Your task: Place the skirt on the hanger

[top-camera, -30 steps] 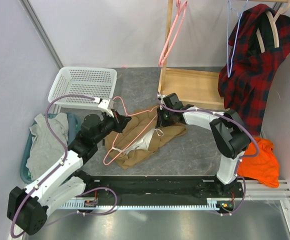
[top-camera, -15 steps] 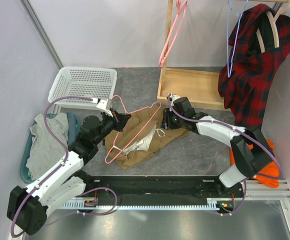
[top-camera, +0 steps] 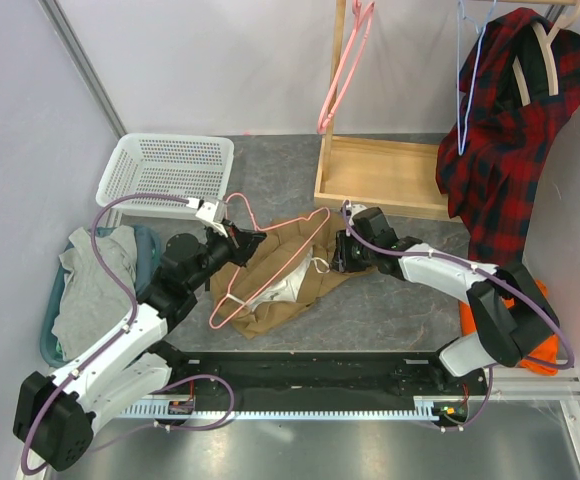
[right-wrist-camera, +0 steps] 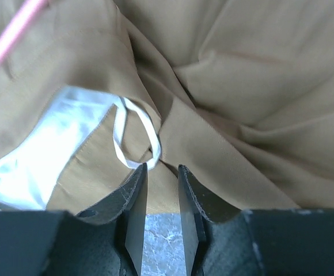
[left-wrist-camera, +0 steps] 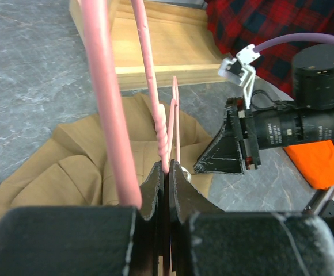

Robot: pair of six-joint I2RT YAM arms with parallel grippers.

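Observation:
The tan-brown skirt [top-camera: 288, 268] lies crumpled on the grey floor between the arms. The pink hanger [top-camera: 266, 283] lies tilted across it, hook to the upper left. My left gripper [top-camera: 238, 240] is shut on the hanger's twisted neck [left-wrist-camera: 163, 129], with the skirt [left-wrist-camera: 69, 161] below it. My right gripper [top-camera: 338, 252] is at the skirt's right edge, also seen in the left wrist view [left-wrist-camera: 224, 155]. In the right wrist view its jaws [right-wrist-camera: 161, 169] stand a little apart and hold nothing, tips just short of the skirt's [right-wrist-camera: 242, 103] hem, beside a white loop [right-wrist-camera: 138, 135].
A white basket [top-camera: 165, 170] stands at the back left, and a grey garment [top-camera: 95, 275] fills a teal bin at left. The wooden rack base [top-camera: 380, 175] is behind the skirt. A second pink hanger [top-camera: 345, 70], a light-blue hanger [top-camera: 467, 70] and the plaid shirt [top-camera: 510, 120] hang above. Orange cloth [top-camera: 525, 310] lies at right.
My right gripper has moved right and nearer, from the skirt's upper middle to its right edge. The hanger's far end shifted slightly right. The left arm has barely moved.

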